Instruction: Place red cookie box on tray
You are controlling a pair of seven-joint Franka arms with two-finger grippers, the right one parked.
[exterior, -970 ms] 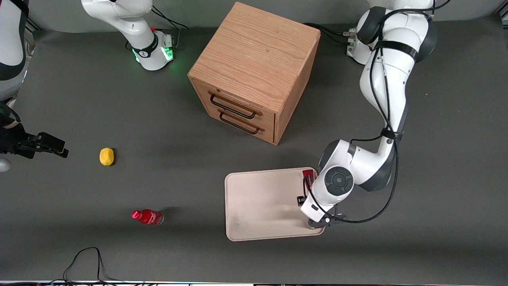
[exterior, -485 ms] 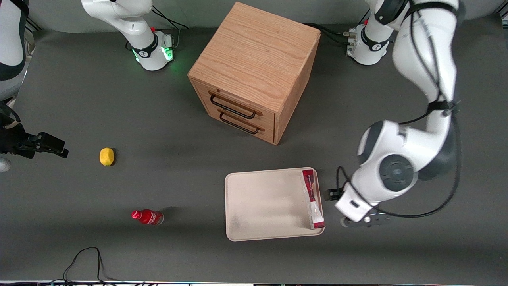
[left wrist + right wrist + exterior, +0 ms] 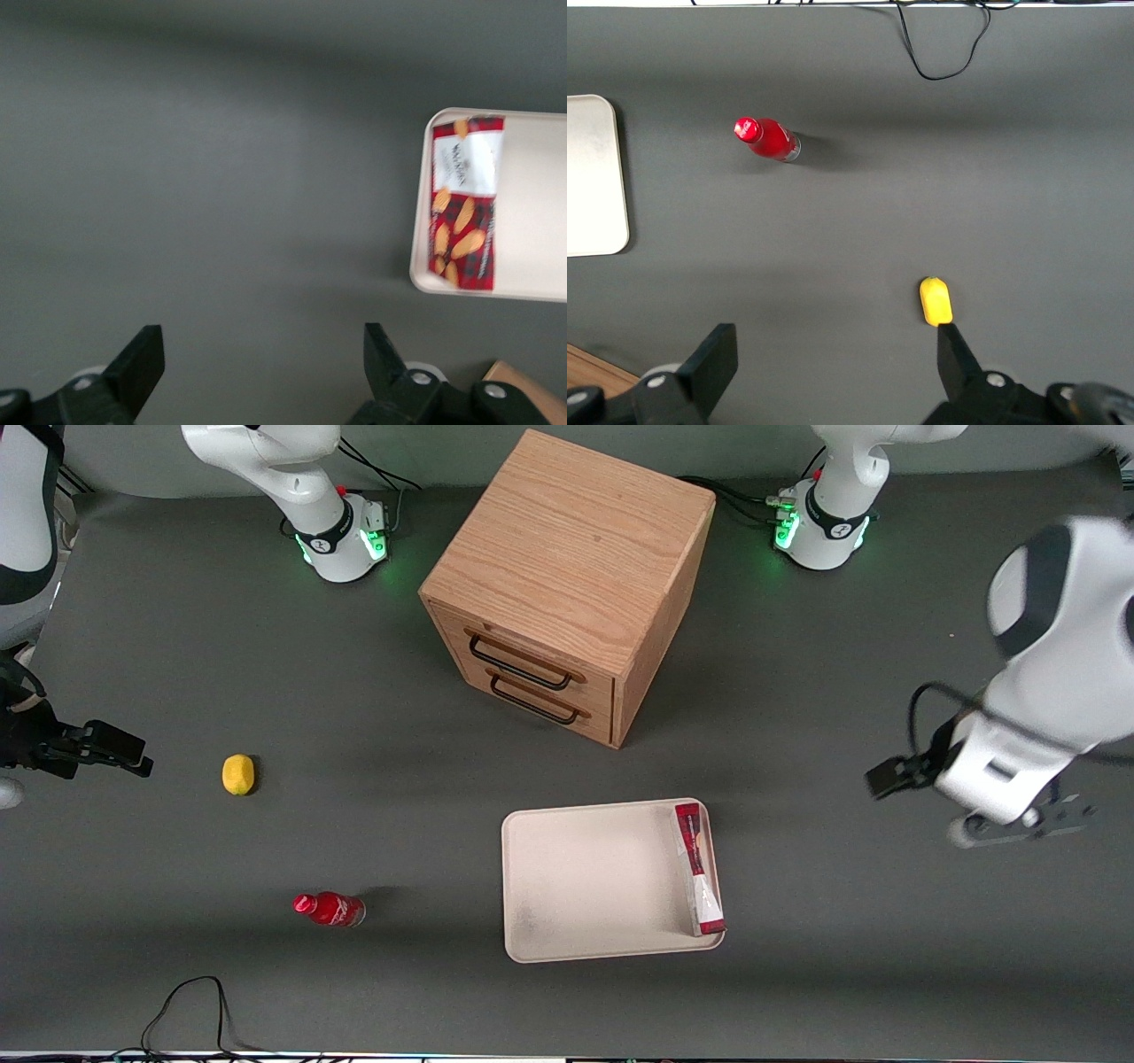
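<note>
The red cookie box (image 3: 697,868) stands on its long narrow side on the cream tray (image 3: 585,877), along the tray's rim at the working arm's end. The left wrist view shows the box (image 3: 465,204) with its cookie pictures and white patch, inside the tray's rim (image 3: 532,221). My left gripper (image 3: 1019,828) hangs high over bare table, well away from the tray toward the working arm's end. It is open (image 3: 261,341) with nothing between its fingers.
A wooden drawer cabinet (image 3: 567,584) stands farther from the front camera than the tray. A small red bottle (image 3: 330,909) and a yellow fruit (image 3: 237,773) lie toward the parked arm's end. A black cable (image 3: 190,1001) loops near the front edge.
My gripper has let go of the cookie box and swung up and away from the tray toward the working arm's end. The box stays on the tray.
</note>
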